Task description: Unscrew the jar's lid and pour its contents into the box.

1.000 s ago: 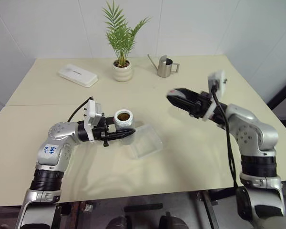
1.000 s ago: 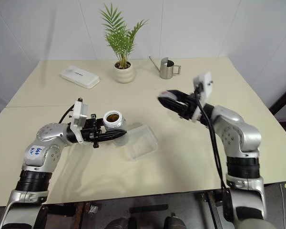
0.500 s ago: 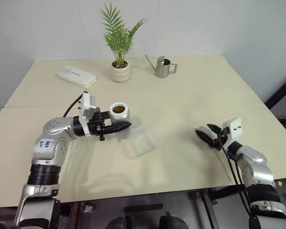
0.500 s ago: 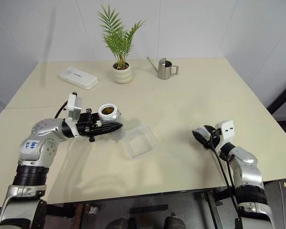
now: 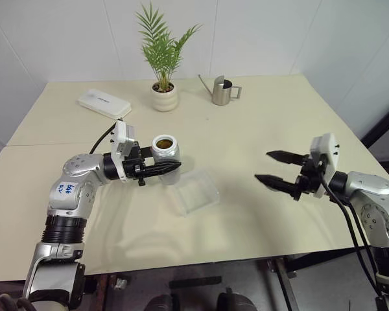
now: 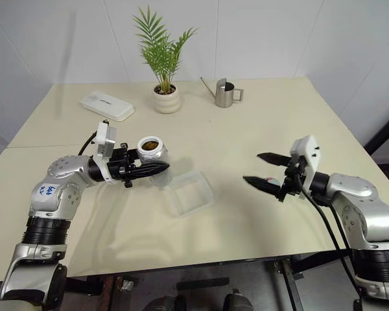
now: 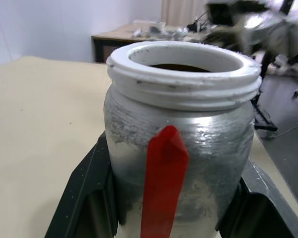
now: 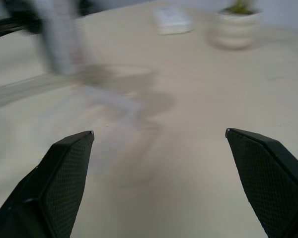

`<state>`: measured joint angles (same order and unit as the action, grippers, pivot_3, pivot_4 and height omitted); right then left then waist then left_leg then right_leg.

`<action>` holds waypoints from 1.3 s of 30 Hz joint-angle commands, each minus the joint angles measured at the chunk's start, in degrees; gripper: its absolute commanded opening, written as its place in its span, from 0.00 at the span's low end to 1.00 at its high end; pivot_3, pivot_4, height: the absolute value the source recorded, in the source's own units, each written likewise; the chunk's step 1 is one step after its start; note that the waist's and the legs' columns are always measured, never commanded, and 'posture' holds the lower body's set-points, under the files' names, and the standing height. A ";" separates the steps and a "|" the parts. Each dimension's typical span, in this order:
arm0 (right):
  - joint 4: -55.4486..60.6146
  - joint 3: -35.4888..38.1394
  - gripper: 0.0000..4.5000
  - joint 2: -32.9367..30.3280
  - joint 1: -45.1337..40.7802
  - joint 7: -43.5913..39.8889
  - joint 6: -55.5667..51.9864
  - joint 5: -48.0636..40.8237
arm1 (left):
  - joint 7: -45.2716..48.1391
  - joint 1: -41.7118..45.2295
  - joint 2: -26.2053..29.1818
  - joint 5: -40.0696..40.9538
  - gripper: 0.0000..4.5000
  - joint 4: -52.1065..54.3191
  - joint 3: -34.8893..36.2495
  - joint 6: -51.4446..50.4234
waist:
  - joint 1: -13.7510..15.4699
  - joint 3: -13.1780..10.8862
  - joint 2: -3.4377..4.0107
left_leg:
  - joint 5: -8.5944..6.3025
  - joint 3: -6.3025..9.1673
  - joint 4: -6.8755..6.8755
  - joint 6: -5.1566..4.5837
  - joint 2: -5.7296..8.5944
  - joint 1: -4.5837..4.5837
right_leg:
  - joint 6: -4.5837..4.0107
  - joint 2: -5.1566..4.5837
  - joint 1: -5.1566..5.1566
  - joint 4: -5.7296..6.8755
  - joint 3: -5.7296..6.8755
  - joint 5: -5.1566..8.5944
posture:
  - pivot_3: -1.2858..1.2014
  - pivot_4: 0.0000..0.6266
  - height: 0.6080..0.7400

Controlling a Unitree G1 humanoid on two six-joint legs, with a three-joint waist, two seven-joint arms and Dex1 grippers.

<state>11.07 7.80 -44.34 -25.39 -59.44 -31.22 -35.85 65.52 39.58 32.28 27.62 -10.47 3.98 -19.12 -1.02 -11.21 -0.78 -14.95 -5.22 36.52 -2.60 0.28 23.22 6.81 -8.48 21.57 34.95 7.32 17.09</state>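
While the left gripper [image 5: 171, 168] stays clamped on it, the small silvery-white cylindrical jar [image 5: 165, 150] with a red stripe on its side stands upright and uncapped, lifted clear of the cream-coloured table [image 5: 246, 129].

Jar: white threaded rim, dark round mouth; brown contents [image 5: 164, 142] visible inside. In the left wrist view the two black fingers [image 7: 84, 198] press against either side of the jar body [image 7: 198, 163], the red stripe facing the camera.

Box: shallow clear plastic square tray with rounded corners [image 5: 194, 193], lying flat on the table just below and to the right of the jar, apart from it.

Right gripper [image 5: 272, 167]: held above the table's right side, well apart from jar and box, its two black fingers spread wide with nothing between them. The right wrist view shows both finger pads [image 8: 64, 168] at the frame edges with bare tabletop between.

Lid: cannot be made out in these views.

Other items at the far side of the table: flat white oblong case [image 5: 105, 102] at the left; green palm-like plant in a round white pot [image 5: 164, 96] at the centre; small steel watering can with a thin spout [image 5: 223, 91] just right of the plant.
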 commanded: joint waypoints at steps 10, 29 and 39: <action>3.86 -0.70 0.99 1.59 -1.36 2.77 1.25 1.50 | -14.36 6.07 0.15 -14.73 0.43 1.29 -3.26 8.48 | 2.53 -0.02 -0.05 | -0.13 -0.03 0.08 -0.15 0.07 0.14 | 0.09 0.05 -0.01 -0.19 0.08 -0.05 | 0.52 0.24 1.00; 5.91 2.15 0.99 3.63 4.94 10.53 1.37 2.34 | -83.69 15.70 6.11 -95.86 0.43 -6.21 -32.42 52.25 | 2.68 -0.02 -0.05 | -0.42 -0.11 0.54 -0.45 0.08 0.40 | 0.29 0.01 0.04 -0.25 0.03 -0.16 | 0.52 0.24 1.00; 5.72 1.66 0.99 5.12 4.94 11.61 1.39 2.19 | -104.60 22.32 8.19 -116.87 0.43 -10.39 -42.19 43.01 | 2.61 -0.02 -0.05 | -0.39 -0.25 0.76 -0.53 0.08 1.10 | 0.30 0.01 0.85 0.13 -0.06 -0.15 | 0.52 0.24 1.00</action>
<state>15.27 8.02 -39.59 -20.63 -48.15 -30.99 -33.12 -36.55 59.90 39.96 -87.99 -21.76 -38.68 26.10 1.60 -11.24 -0.83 -15.33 -5.50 37.28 -3.13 0.35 24.31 7.12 -8.48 22.42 35.09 7.26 16.94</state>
